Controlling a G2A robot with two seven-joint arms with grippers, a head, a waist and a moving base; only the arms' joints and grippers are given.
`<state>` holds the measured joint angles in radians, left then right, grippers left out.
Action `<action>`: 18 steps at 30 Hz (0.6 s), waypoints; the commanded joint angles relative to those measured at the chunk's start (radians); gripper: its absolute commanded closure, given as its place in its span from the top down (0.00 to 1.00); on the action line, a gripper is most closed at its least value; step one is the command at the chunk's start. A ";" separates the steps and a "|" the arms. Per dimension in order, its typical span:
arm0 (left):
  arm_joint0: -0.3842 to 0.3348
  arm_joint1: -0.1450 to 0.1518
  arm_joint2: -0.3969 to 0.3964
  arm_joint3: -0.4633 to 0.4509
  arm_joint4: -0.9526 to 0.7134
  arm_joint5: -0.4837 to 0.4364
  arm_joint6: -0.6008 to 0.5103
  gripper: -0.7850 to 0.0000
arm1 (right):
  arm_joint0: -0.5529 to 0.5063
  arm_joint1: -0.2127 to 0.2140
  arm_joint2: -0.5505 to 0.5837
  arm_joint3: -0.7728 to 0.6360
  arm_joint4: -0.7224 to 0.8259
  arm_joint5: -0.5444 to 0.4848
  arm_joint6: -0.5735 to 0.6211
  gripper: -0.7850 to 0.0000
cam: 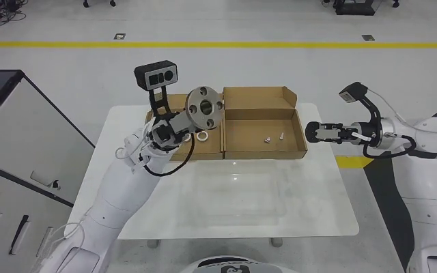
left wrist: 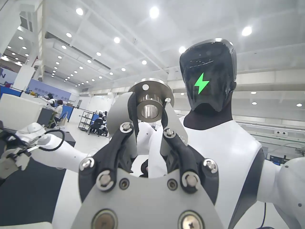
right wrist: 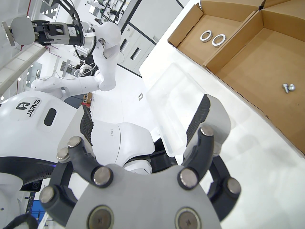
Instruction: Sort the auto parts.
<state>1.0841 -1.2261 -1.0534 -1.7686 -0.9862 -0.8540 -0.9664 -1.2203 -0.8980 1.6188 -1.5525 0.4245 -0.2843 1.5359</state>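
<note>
My left gripper [left wrist: 149, 116] is shut on a round metal flange [left wrist: 150, 96] with a hollow hub and bolt holes, held up in the air. From above, the flange [cam: 205, 108] hangs over the left cardboard box [cam: 179, 151], gripped by the left gripper [cam: 191, 120]. Two metal rings [cam: 203, 137] lie in that box, rings [right wrist: 212, 37] side by side. Two small bolts [cam: 273, 137] lie in the right cardboard box [cam: 263, 97]; the bolts [right wrist: 288, 88] are close together. My right gripper [cam: 312, 131] is just outside that box's right wall, and this gripper [right wrist: 145, 120] is open and holds nothing.
A clear plastic tray [cam: 256, 191] sits on the white table [cam: 321, 211] in front of the boxes; the tray [right wrist: 171, 96] lies just beyond my right fingers. Both boxes have raised flaps at the back. A light grey cabinet [cam: 27, 136] stands left of the table.
</note>
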 commanded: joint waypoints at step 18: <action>0.057 -0.080 -0.115 -0.003 -0.239 0.166 -0.166 0.00 | 0.000 0.000 0.000 0.000 0.000 0.000 0.000 1.00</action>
<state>1.1418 -1.3029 -1.1604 -1.7794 -1.2721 -0.6873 -1.1332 -1.2203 -0.8980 1.6188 -1.5525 0.4245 -0.2843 1.5359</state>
